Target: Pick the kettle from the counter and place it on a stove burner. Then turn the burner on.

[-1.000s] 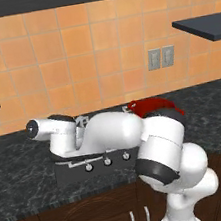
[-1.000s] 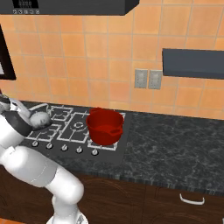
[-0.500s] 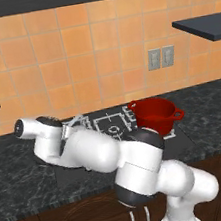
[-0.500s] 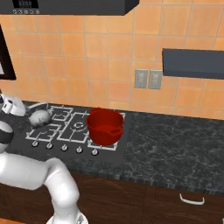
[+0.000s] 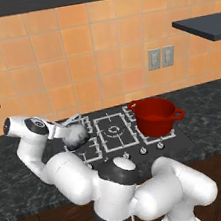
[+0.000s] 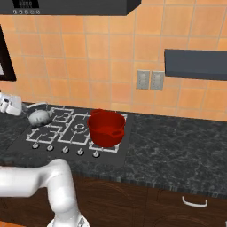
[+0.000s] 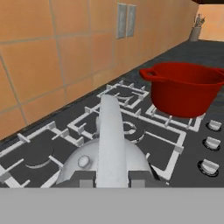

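The white arm's two-finger gripper point(image 7: 112, 178) has its jaws clamped tight on the thin arched handle of the small, squat, silvery-grey metal kettle point(image 7: 105, 164), whose rounded body hangs directly under the jaws with its little lid knob just to one side of the handle. From the left base view the kettle point(image 5: 76, 135) sits at the end of the hand, over the left part of the smooth black stove panel point(image 5: 180, 139); from the right base view the kettle point(image 6: 39, 117) is over the stove's left-hand grates, and whether it touches them or is just above them I cannot tell.

Straight beyond the jaws lies a square grey wire grate with a round burner head point(image 7: 127, 127), and off to one side of them another such small grate point(image 7: 37, 153). Further out past the jaws stands the red two-handled pot point(image 7: 186, 87) on its own grate, well apart from the kettle. A row of small round silver knobs point(image 7: 210, 166) runs along the stove's front edge, beside the jaws. The dark grey-black marbled stone worktop point(image 6: 177, 146) stretches away on the far side of the pot, and orange wall tiles point(image 7: 52, 57) rise behind the stove.
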